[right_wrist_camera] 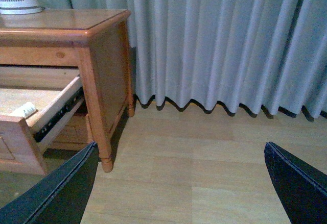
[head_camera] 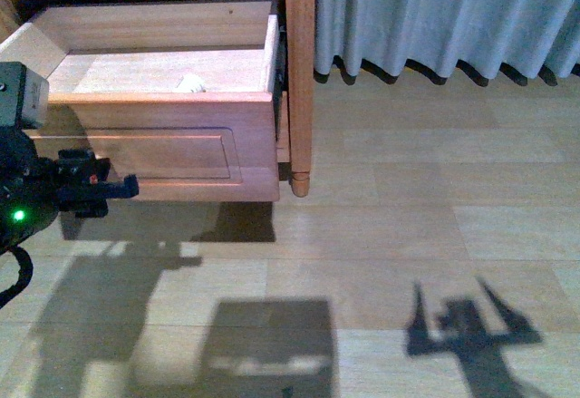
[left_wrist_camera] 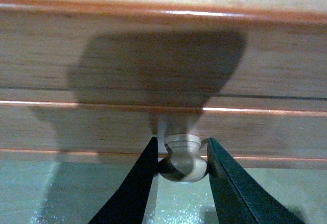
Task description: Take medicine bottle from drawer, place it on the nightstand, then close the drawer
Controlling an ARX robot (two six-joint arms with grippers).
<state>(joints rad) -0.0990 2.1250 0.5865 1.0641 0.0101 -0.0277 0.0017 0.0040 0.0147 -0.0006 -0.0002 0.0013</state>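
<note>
Now the left gripper (left_wrist_camera: 182, 142) is clasping the open drawer (head_camera: 163, 158) knob (left_wrist_camera: 183, 167), so the spread right gripper (right_wrist_camera: 180, 150) should be fetching the medicine bottle (head_camera: 191, 83) at 10 o'clock.

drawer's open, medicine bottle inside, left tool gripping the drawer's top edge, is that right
No: the left wrist view shows the left tool gripping the round wooden knob of the drawer, not its top edge. The drawer is open with the medicine bottle inside.

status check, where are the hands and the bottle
Left hand shut on knob, drawer open. Right hand open, empty. Medicine bottle inside the drawer, nothing over it.
</note>
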